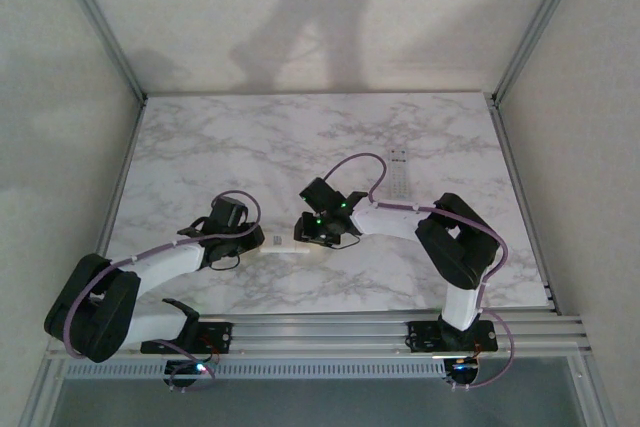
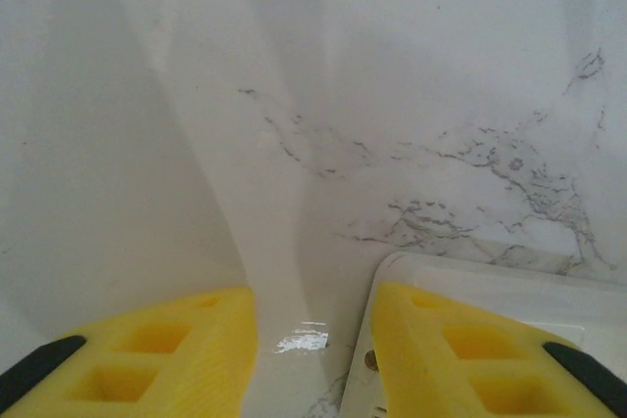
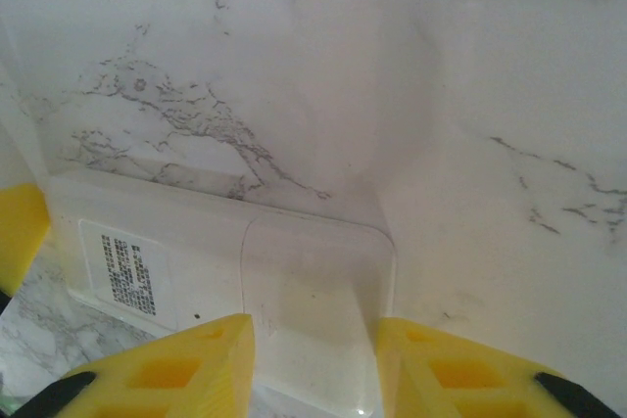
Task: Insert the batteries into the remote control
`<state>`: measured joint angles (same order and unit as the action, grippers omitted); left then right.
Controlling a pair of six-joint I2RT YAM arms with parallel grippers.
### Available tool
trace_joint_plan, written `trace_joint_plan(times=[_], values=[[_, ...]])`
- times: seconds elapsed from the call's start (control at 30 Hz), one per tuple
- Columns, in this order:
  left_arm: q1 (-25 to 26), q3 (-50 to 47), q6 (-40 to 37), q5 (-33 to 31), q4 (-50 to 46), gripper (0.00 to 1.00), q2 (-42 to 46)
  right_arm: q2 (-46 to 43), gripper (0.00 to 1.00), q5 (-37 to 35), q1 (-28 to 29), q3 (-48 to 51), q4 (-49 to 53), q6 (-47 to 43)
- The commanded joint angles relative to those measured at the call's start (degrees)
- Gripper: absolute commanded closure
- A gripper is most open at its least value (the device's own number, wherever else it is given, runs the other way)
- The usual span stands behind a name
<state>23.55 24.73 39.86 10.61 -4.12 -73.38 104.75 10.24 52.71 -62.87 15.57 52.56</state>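
Right gripper (image 3: pixel 312 345): its yellow ribbed fingers stand partly apart at the near edge of the right wrist view. The rounded end of the flat white plastic remote control (image 3: pixel 196 232) lies in the gap. Whether the fingers clamp it cannot be told.

The remote lies back-up on the white grey-veined marble table (image 1: pixel 250 137), with a printed label (image 3: pixel 127 268) on its back.

Left gripper (image 2: pixel 309 305): jaws at a narrow-to-medium gap, with bare table between them. Its right-hand finger (image 2: pixel 460 349) overlaps the remote's opposite end.

From above, the remote lies crosswise between both grippers, near the front centre of the table. A second, long pale remote (image 1: pixel 399 175) lies well apart, toward the right rear.
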Motion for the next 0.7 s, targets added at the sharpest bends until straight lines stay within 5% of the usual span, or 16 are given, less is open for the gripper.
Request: trace_joint_plan(times=[0.0,0.23,0.47,0.67], values=[[3.4,-0.4,1.3,8.1,6.9,0.53,-3.5,-0.8,0.63,0.3,1.5,0.8,-2.1,1.1],[3.3,0.7,1.0,-1.4,0.3,0.29,5.3,-9.0,0.46,-7.4,1.3,0.7,1.6,-10.8],[1.4,0.9,1.9,-5.7,-6.5,0.16,18.7,-9.5,0.24,-10.4,2.5,-3.2,5.2,-49.0],[-2.1,0.6,4.5,-2.7,-9.0,0.12,26.5,-2.7,0.19,-6.1,3.8,-9.4,11.1,-69.2]])
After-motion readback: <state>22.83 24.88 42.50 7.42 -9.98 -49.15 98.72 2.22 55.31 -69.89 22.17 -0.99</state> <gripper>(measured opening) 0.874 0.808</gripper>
